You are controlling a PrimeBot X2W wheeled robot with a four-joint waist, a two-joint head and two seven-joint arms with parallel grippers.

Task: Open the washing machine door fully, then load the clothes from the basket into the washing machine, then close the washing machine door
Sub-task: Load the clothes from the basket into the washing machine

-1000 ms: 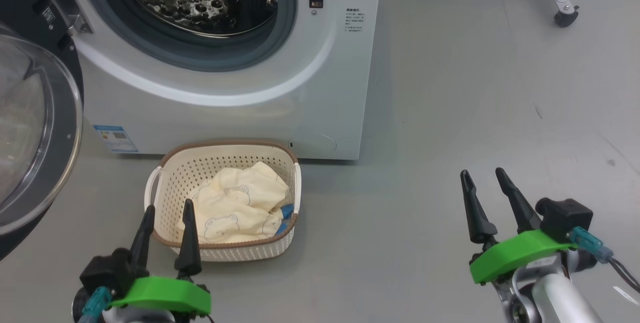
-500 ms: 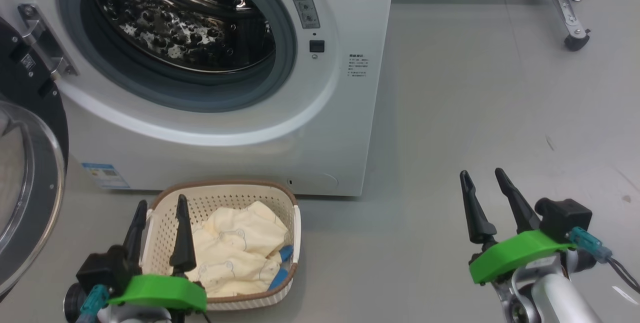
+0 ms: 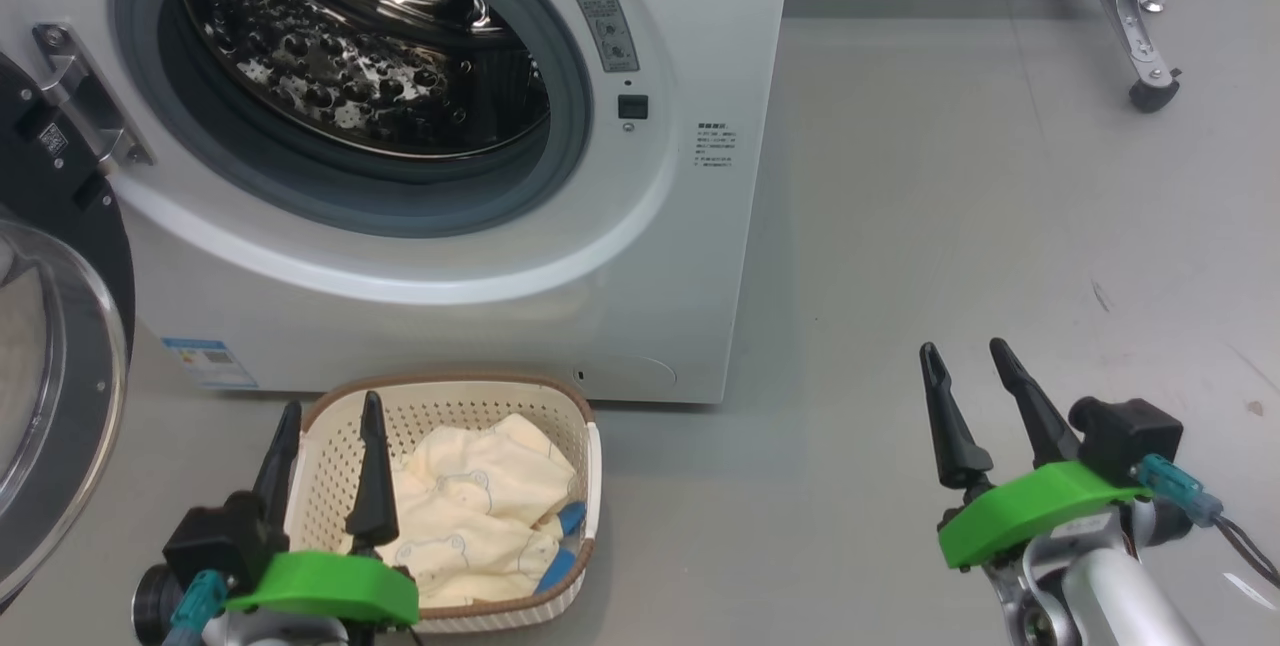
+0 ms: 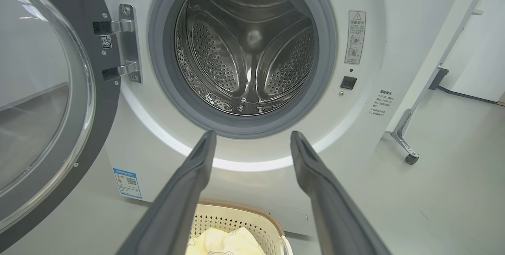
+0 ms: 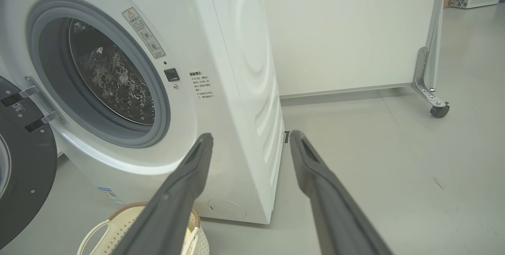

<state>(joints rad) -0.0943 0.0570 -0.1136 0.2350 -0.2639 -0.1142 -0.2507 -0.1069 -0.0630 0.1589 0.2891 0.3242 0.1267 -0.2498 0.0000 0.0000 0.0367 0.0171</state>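
LAUNDRY WAITING: The clothes (image 3: 480, 506), a soft cream-yellow bundle printed with bear faces and showing blue patches, lie heaped in the basket (image 3: 450, 385). The basket sits on the grey floor (image 3: 900, 226), just in front of the washing machine (image 3: 480, 326) and below its mouth. The washing machine door (image 4: 39, 101) is swung wide to the left on its metal hinge (image 4: 128, 44), its glass bowl facing out into the room. The steel drum (image 4: 248, 45) looks empty as far as the wrist view reaches.

The opening step therefore appears done. Loading has not begun, and the door has yet to be closed.

The left end effector (image 3: 331, 408) is poised at the near left rim of the basket, its two dark fingers spread and holding nothing. How high it stands above the rim cannot be told. The right end effector (image 3: 964, 348) is well off to the right over bare floor, also spread and empty.

Nothing lies between the basket and the drum mouth. The fabric would probably have to be lifted up and over the grey rubber seal (image 3: 575, 126), and the open door stands close on the left arm's outer side. A wheeled metal leg (image 3: 1150, 91) stands well clear at the far right.
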